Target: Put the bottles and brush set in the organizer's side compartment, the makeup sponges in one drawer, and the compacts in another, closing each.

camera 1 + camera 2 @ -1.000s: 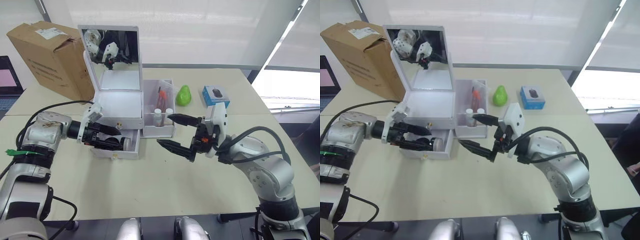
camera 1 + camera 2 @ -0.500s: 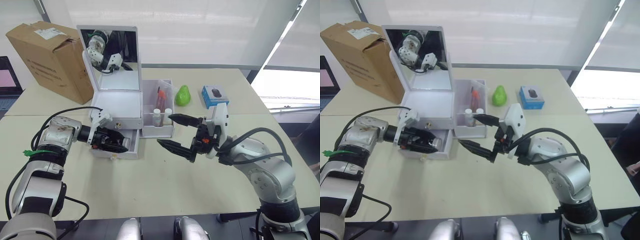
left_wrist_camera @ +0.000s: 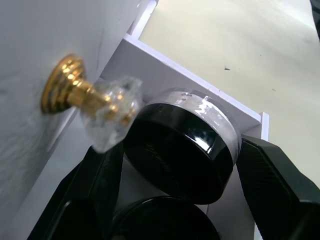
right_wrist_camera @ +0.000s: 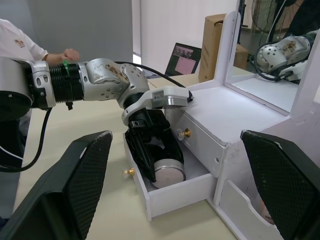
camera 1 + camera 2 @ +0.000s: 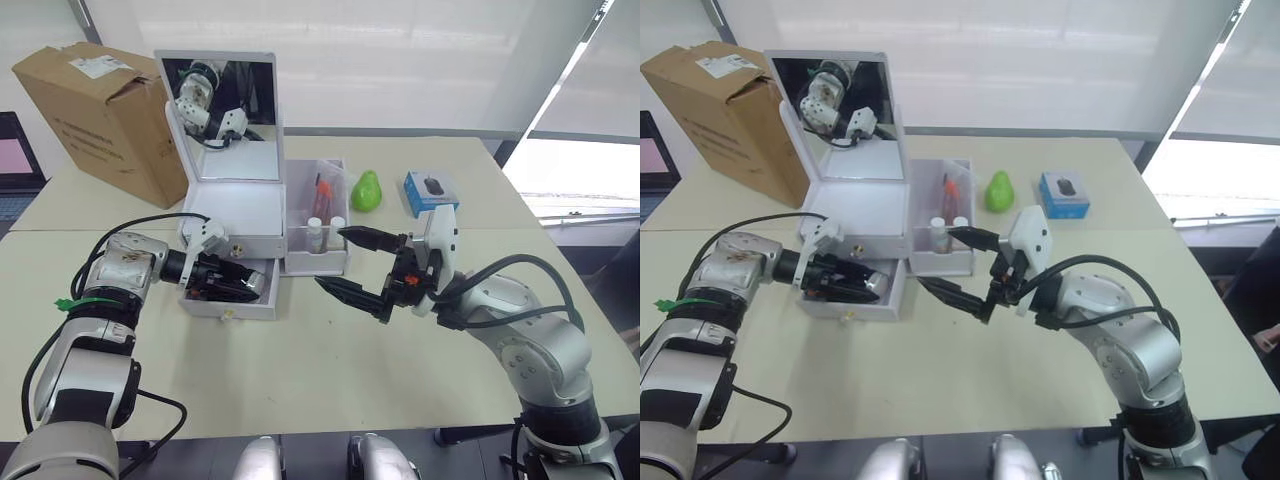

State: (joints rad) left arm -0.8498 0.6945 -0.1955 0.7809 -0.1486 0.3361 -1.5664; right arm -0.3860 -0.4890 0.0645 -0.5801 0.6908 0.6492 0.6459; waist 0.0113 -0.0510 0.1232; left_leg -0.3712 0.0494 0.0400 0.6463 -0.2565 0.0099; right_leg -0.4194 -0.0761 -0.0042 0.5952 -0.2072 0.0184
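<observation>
Compact (image 3: 182, 142) sits clamped in your left gripper (image 3: 175, 150) inside the open lower drawer (image 4: 172, 192), probably for release; your right gripper (image 5: 358, 265) waits spread wide.

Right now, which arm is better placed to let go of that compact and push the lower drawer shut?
Left. The left gripper already holds the compact inside the open lower drawer; the right gripper hangs open over the table, away from it.
</observation>
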